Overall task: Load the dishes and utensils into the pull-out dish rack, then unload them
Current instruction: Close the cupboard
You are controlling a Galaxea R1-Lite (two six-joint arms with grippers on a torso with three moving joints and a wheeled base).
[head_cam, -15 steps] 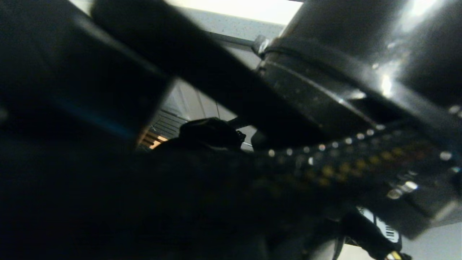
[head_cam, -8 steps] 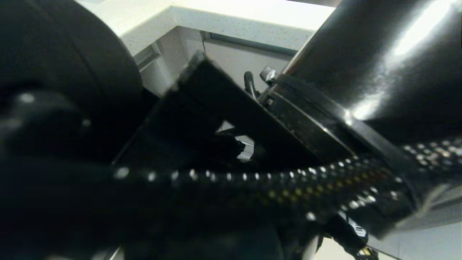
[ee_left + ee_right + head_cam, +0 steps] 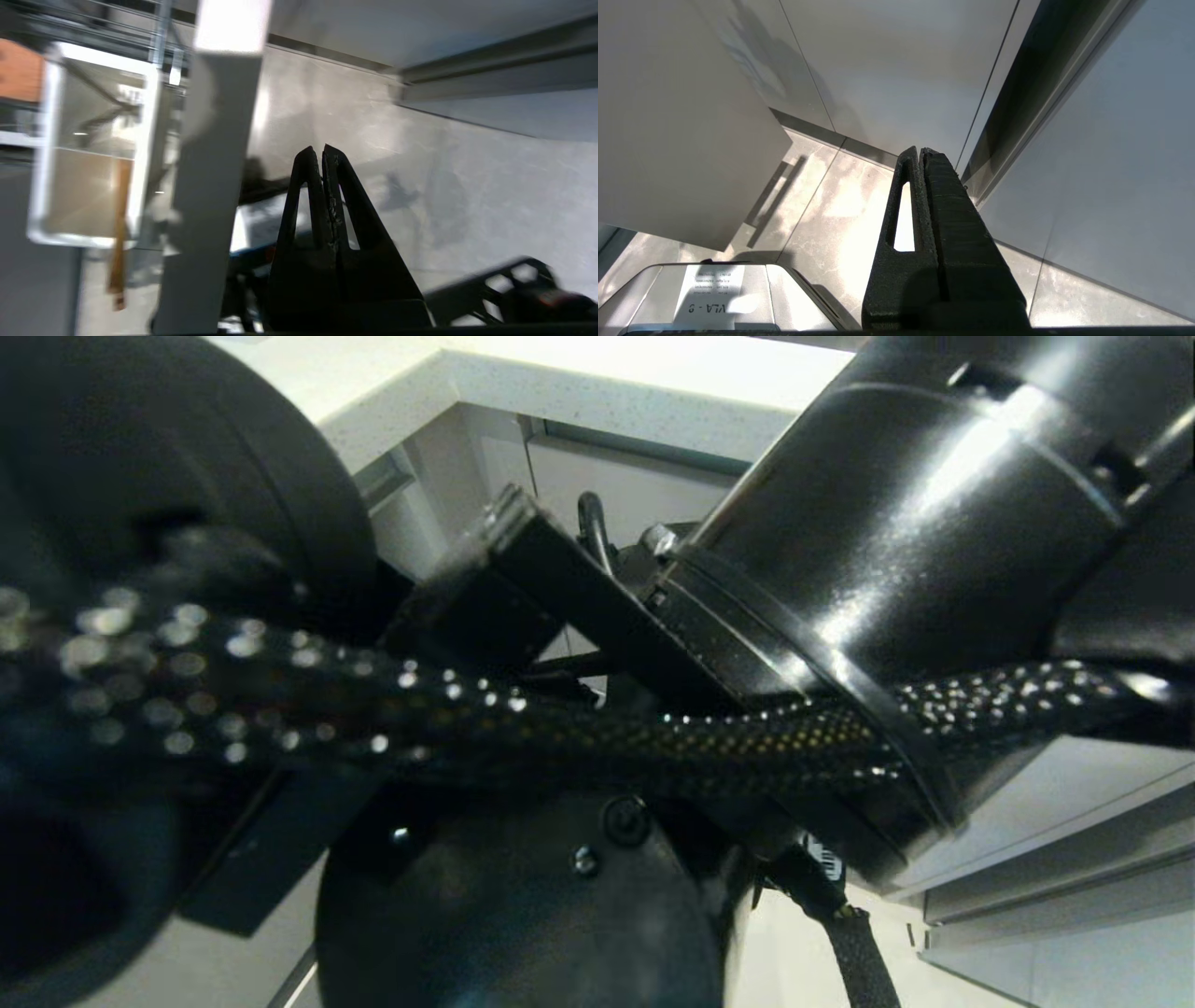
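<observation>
Left wrist view: left gripper (image 3: 322, 151) pinched closed on nothing, above the floor (image 3: 420, 154).
The pull-out dish rack (image 3: 154, 28) lay near ten o'clock of the jaws, apart from them; right gripper (image 3: 920, 151) was also closed and empty.

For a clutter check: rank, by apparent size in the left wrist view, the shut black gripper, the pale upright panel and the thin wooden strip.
1. Pale upright panel, though nearness may inflate it.
2. Shut black left gripper, also close to the camera.
3. Thin wooden strip, clearly smallest.
</observation>
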